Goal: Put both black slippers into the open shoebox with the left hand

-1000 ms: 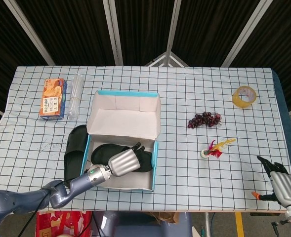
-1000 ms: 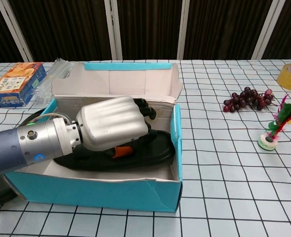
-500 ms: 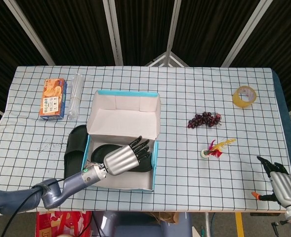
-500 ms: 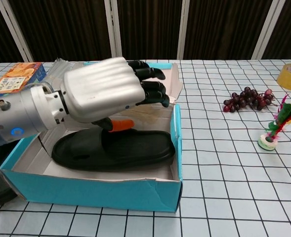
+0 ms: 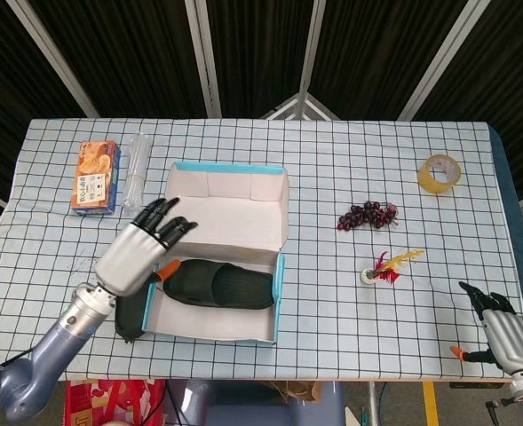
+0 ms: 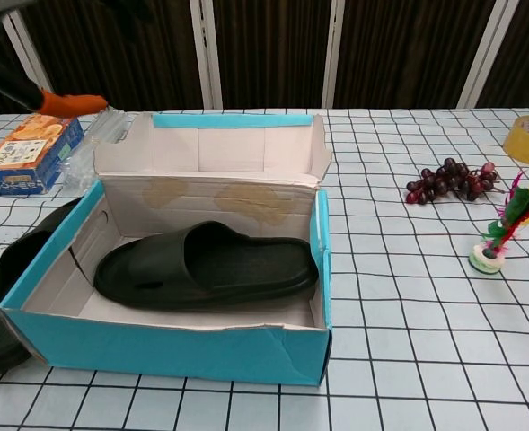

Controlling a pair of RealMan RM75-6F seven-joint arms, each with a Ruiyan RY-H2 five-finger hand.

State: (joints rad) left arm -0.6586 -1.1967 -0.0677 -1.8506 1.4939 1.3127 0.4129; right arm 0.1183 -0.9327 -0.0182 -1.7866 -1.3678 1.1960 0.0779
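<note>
Slipper (image 6: 206, 267) lying lengthwise across shoebox (image 6: 165, 349), toe left

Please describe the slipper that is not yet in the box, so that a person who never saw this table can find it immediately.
Find the open shoebox with blue walls near the front of the checked table. Just outside its left wall, on the cloth, lies a black slipper, partly under the left hand. Its twin, the black slipper in the box, rests on the box floor; this one lies on the table.
</note>
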